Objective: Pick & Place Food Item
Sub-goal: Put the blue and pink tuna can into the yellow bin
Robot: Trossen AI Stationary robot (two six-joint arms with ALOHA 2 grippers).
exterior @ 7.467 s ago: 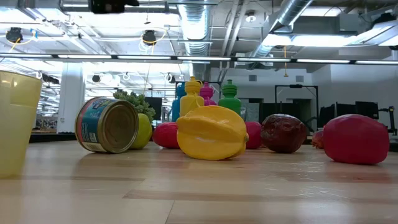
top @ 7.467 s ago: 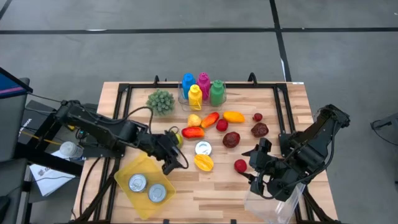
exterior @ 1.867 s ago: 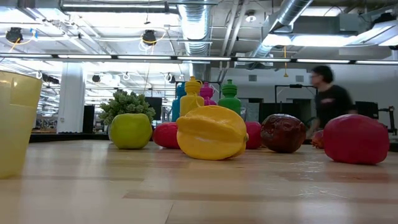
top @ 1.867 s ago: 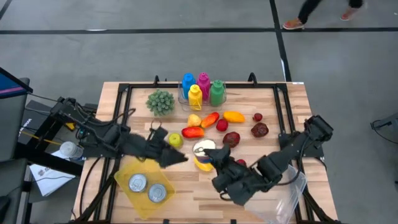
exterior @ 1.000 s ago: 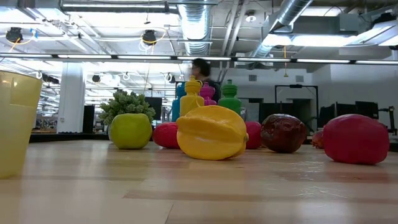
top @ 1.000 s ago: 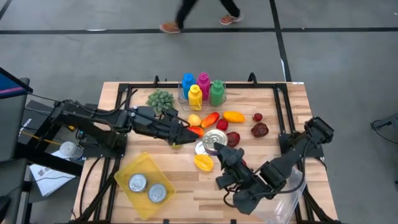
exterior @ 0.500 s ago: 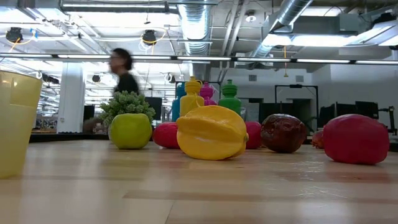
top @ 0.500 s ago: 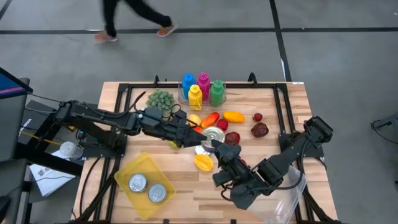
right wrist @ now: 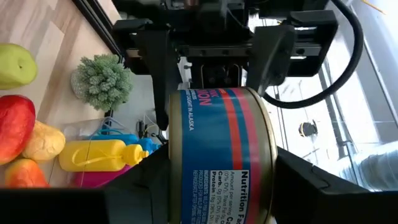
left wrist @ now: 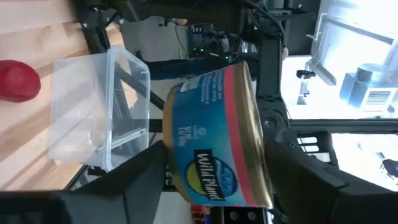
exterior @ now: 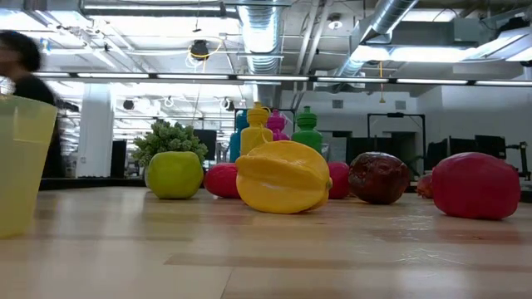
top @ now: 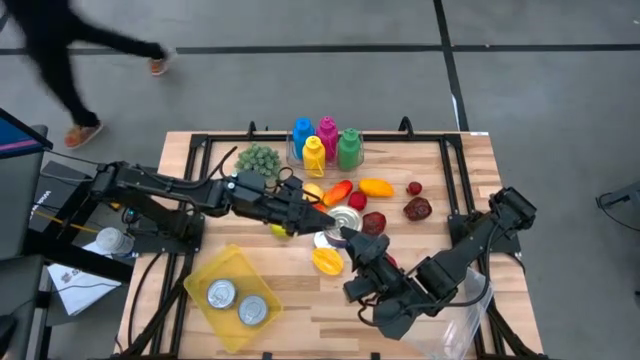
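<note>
A blue-and-red labelled can [top: 346,216] hangs upright above the middle of the table, over the fruit. My right gripper [top: 353,231] is shut on it, coming from the near right. My left gripper [top: 328,216] reaches it level from the table's left. In the left wrist view its fingers stand on either side of the can [left wrist: 217,137], one by each flat end. A yellow starfruit [top: 327,261] lies on the table just near of the can. The low view shows neither gripper nor the can. My right gripper pinches the can [right wrist: 217,162] between its two fingers, one on each flat end, beside the rim [right wrist: 268,163]. The fingers come level from the table's near right. The can is lifted clear and upright. My left gripper's fingers [left wrist: 146,177] flank the can's ends; whether they touch I cannot tell.
A yellow bin [top: 212,272] with two cans sits near left. A clear plastic container [top: 455,325] stands at the near right corner. Coloured bottles [top: 325,140], a green bush-like item [top: 258,160] and scattered fruit [top: 372,222] fill the far middle. A person walks on the floor beyond.
My left gripper has moved toward the table's right, up to the can that my right gripper keeps still in the air. A person beyond the table has walked toward the left.
</note>
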